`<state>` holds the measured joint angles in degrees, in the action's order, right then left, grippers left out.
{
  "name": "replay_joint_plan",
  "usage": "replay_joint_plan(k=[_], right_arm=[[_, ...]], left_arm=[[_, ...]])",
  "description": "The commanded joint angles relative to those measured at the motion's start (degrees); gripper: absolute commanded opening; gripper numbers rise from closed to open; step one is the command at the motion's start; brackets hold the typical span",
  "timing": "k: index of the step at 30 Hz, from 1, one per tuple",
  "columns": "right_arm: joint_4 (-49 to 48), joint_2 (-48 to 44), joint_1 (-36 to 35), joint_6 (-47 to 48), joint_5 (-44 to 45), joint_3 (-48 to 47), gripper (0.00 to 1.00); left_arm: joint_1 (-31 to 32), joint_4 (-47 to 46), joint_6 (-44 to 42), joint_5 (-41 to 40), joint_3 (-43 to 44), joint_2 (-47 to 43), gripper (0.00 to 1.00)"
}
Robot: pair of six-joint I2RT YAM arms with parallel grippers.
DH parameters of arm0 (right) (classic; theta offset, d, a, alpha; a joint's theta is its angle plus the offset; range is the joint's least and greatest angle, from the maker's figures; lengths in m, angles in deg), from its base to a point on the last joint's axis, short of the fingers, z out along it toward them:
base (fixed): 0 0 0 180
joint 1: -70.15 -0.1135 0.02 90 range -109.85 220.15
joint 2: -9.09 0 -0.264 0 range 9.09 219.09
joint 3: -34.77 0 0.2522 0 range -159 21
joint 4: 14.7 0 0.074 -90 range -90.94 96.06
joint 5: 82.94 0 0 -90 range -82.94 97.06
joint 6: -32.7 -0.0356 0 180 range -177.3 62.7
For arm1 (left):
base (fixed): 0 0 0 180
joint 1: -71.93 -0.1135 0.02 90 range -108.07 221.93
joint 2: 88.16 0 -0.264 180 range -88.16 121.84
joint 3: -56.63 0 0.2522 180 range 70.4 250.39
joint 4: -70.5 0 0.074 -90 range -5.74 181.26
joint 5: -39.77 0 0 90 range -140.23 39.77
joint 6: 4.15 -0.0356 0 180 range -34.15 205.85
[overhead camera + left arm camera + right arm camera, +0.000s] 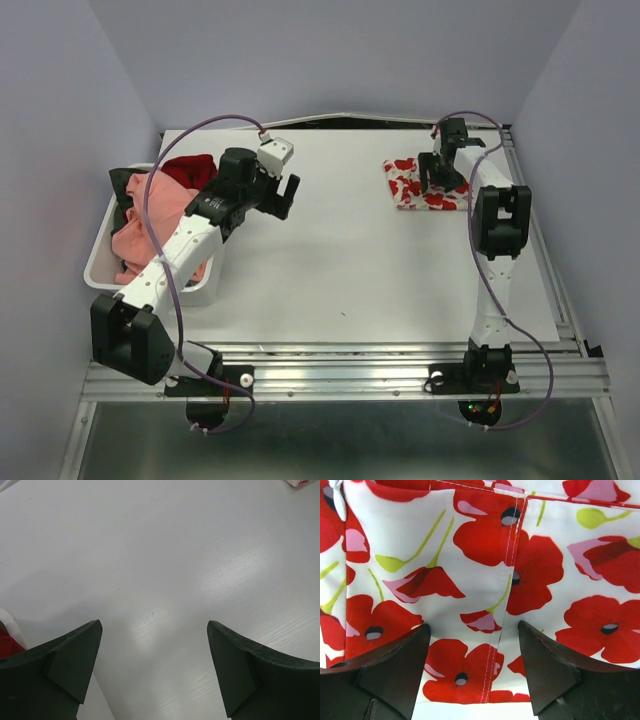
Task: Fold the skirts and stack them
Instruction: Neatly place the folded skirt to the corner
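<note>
A white skirt with red flower print (405, 186) lies folded flat at the table's far right; it fills the right wrist view (470, 565). My right gripper (441, 176) presses down on it, its jaws open (474, 630) with only the flat cloth showing beneath them and nothing pinched. A salmon-pink skirt (140, 215) lies bunched in the white bin at the left. My left gripper (285, 196) hangs open above bare table just right of the bin, empty (154, 627). A corner of the flowered skirt (301, 482) shows at the top right of the left wrist view.
The white bin (100, 262) stands at the table's left edge and also holds a dark red cloth (190, 170) and a dark green cloth (122, 182). Grey walls close in on both sides and the back. A metal rail (350, 375) runs along the near edge.
</note>
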<state>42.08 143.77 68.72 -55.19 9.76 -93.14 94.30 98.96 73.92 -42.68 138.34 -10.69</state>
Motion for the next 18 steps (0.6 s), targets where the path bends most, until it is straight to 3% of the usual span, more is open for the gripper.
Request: replay_joint_plan(k=[1,7,12,18], right_arm=[[1.01,10.60,3.62,0.88,3.89,-5.36,0.77],[0.05,17.63,6.87,5.52,6.27,-16.71,0.78],[-6.36,17.82,9.07,10.98,6.09,-15.49,0.82],[-7.16,18.35,10.31,13.09,5.56,-16.11,0.81]], left_arm=[[-0.66,0.07,0.67,0.97,2.37,-0.57,0.99],[-1.36,0.15,0.06,0.80,1.49,-0.39,0.99],[-2.33,0.59,0.06,1.06,1.40,0.22,0.99],[-3.74,1.21,-0.03,2.29,2.19,1.10,0.99]])
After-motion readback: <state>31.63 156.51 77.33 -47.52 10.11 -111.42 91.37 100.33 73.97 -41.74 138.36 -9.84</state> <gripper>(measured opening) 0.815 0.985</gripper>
